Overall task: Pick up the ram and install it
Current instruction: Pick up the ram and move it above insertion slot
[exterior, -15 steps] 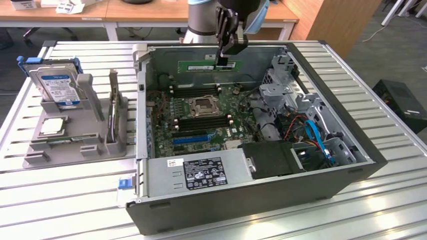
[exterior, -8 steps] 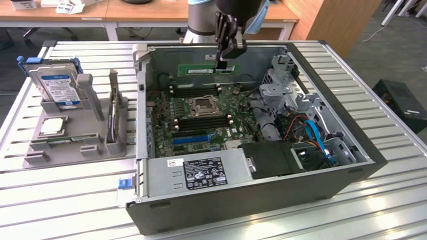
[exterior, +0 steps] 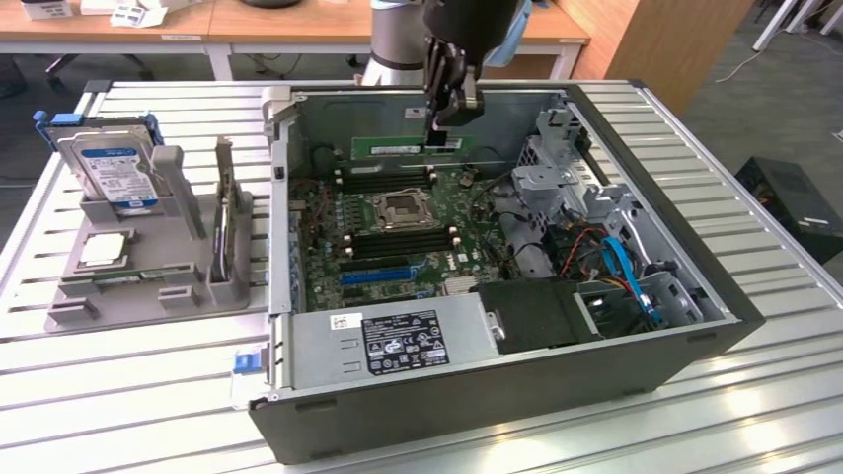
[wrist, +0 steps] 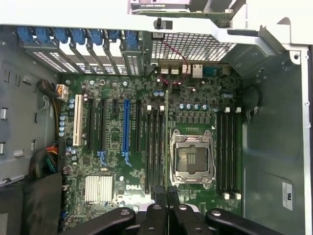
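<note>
Nearest in the exterior view is a silver power-supply box with a black-and-white label. It sits in the near end of a dark grey computer case that lies on its side, interior uncovered, on a slatted metal table. A small blue tab sticks out at the case's near corner. Beyond the box lies the green motherboard, carrying a long blue slot, rows of black memory slots and a square metal CPU socket. Blue cables run through the bay on the exterior view's right. On the exterior view's left, just beside the case, a grey plastic holder carries a square silver CPU chip. Farther back on the holder, a hard drive with a blue label stands upright. Farther on, over the far part of the board, the black gripper hangs down with its fingers pinched narrow on the ram. This is a thin, long green circuit-board stick, held level in the air above the motherboard. I cannot tell which memory slot it is over. In the wrist view the fingertips meet close together above the board beside the socket. Wooden desks stand behind the table.
</note>
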Motion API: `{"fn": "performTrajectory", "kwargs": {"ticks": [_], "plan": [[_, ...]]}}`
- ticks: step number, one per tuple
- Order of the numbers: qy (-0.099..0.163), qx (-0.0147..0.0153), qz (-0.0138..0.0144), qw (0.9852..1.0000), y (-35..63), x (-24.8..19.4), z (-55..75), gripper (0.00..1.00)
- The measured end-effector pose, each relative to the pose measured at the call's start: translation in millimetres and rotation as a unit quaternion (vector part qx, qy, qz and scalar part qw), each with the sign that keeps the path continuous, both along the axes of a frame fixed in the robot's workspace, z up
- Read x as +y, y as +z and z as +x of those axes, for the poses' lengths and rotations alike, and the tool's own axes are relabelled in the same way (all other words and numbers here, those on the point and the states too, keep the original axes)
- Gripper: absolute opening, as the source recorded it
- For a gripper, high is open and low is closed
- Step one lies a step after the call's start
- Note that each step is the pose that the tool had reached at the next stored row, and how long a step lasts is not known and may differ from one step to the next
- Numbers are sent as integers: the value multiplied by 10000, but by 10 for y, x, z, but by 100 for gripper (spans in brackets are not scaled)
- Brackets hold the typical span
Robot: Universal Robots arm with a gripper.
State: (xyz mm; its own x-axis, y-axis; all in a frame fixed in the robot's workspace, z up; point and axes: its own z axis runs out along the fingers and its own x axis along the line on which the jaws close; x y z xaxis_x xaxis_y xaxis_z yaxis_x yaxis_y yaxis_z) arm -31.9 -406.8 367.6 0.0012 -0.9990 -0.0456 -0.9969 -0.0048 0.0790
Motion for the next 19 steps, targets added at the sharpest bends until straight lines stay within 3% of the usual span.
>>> {"fn": "performTrajectory", "kwargs": {"ticks": [15, 19], "plan": [[0, 0, 1, 10000, -63, -1, 0, 12], [1, 0, 0, 10000, -63, -26, 0, 12]]}}
